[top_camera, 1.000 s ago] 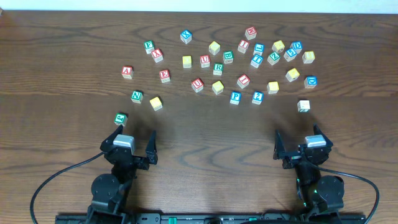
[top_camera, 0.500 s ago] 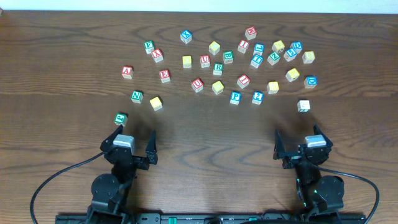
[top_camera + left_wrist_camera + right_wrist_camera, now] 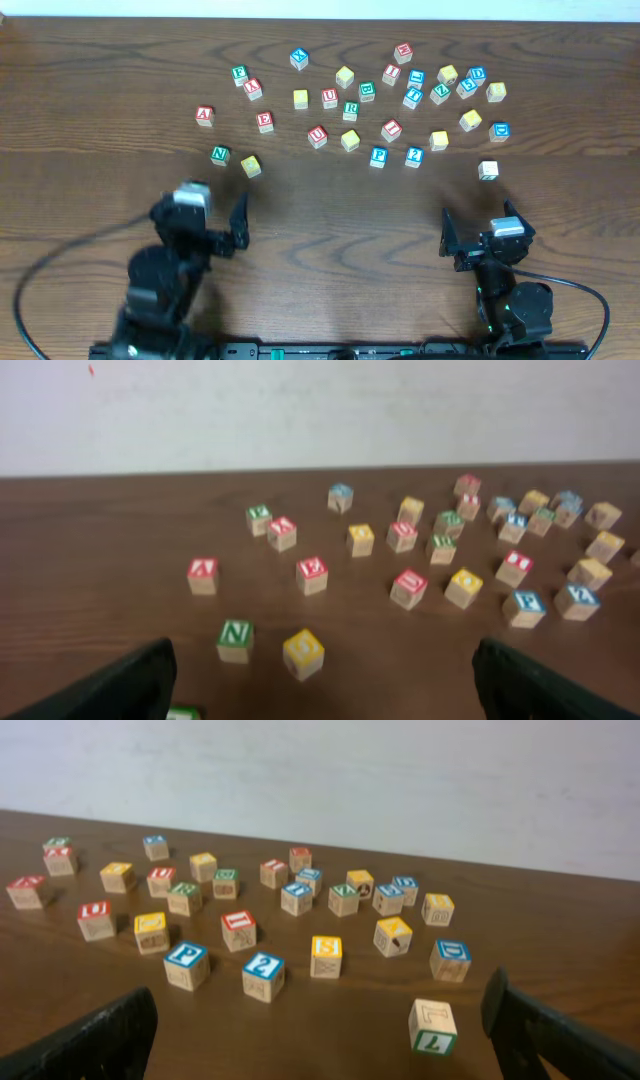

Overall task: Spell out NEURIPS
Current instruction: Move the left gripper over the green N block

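Nothing spelled yet! Blocks [image 3: 350, 110] lie scattered over the tabletop's [image 3: 330, 220] far half, a green block [image 3: 220, 154] nearest the left gripper [image 3: 200, 208]. It and the right gripper [image 3: 483, 232] both gape open, empty.

The table [image 3: 330, 215] was dark brown wood with a clear running grain and a smooth, low sheen that caught pale light in places. The green N cube [image 3: 235, 640] and the red E cube [image 3: 312, 574], like the others scattered round them, were pale, bare-looking wood, matt on the sides, with painted coloured borders and letters on their faces. The left gripper [image 3: 325, 665] and right gripper [image 3: 318, 1005] looked like matt black plastic, and the wall [image 3: 400, 780] behind was a flat, matt off-white.
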`<state>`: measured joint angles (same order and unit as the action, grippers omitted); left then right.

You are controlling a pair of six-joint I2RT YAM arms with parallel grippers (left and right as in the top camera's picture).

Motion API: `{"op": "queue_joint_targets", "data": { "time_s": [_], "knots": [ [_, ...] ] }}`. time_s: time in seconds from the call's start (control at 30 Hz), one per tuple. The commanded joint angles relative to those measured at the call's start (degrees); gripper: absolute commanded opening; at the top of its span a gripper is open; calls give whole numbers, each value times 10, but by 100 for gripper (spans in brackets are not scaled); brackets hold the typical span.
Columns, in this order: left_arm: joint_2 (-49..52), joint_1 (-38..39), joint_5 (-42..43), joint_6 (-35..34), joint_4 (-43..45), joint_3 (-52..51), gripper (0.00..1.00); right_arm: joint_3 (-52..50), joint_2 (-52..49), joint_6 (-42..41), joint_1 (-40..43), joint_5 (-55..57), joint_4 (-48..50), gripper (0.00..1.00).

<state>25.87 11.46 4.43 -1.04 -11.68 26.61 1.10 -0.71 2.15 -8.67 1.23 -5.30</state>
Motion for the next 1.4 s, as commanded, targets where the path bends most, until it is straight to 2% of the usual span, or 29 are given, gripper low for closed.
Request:
{"op": "queue_joint_targets", "data": {
  "time_s": [0.0,0.1,0.3,0.4,0.57,0.6,0.8,1.3,1.37],
  "knots": [
    [138,-10,5,8,-49,152,93,-3,4,7,6,1,-1,99],
    [255,-20,5,8,-132,294,93,-3,4,7,6,1,-1,99],
    [467,-58,5,20,-403,589,93,-3,4,7,6,1,-1,99],
    [532,-64,5,23,-486,667,93,-3,4,7,6,1,-1,99],
    [583,-64,5,23,-496,674,93,-3,4,7,6,1,-1,99],
    [593,-64,5,23,-499,674,98,-3,4,7,6,1,-1,99],
    [638,-64,16,23,-504,674,98,-3,4,7,6,1,-1,99],
    [654,-64,9,22,-499,674,98,-3,4,7,6,1,-1,99],
    [659,-64,-12,2,-497,673,98,-3,4,7,6,1,-1,99]
  ]
}}
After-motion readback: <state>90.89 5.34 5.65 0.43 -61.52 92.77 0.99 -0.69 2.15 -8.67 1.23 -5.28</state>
